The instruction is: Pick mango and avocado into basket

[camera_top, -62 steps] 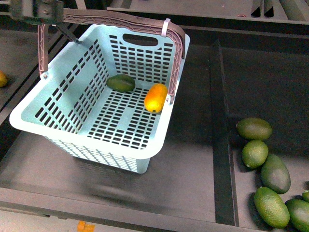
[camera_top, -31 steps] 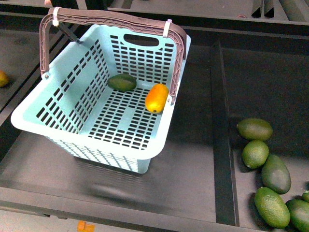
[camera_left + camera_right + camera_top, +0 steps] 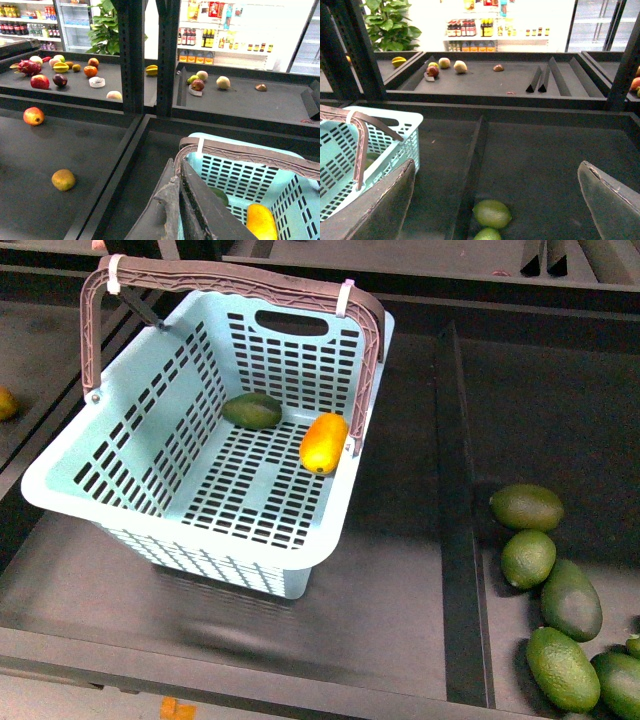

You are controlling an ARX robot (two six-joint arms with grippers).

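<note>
The light teal basket (image 3: 60, 475) stands in the left bin with its brown handles (image 3: 230, 280) swung up. Inside it the orange-yellow mango (image 3: 323, 443) lies against the right wall, and the dark green avocado (image 3: 252, 411) lies near the far wall. Neither gripper shows in the front view. In the left wrist view my left gripper (image 3: 177, 174) is shut with nothing between its fingers, held back short of the basket; the mango (image 3: 261, 222) and part of the avocado (image 3: 218, 195) show beyond it. My right gripper (image 3: 496, 166) is open over the right bin, beside the basket (image 3: 395, 130).
Several loose green oval fruits (image 3: 550, 580) lie in the right bin, two of them below the right gripper (image 3: 492, 213). A raised divider (image 3: 455, 490) separates the bins. An orange fruit (image 3: 5, 402) sits at the far left, and more fruit (image 3: 63, 179) lies on the left shelves.
The dark arm that hung over the handle's left end a second ago has left the front view. The basket has shifted very slightly; mango and avocado stay put.
</note>
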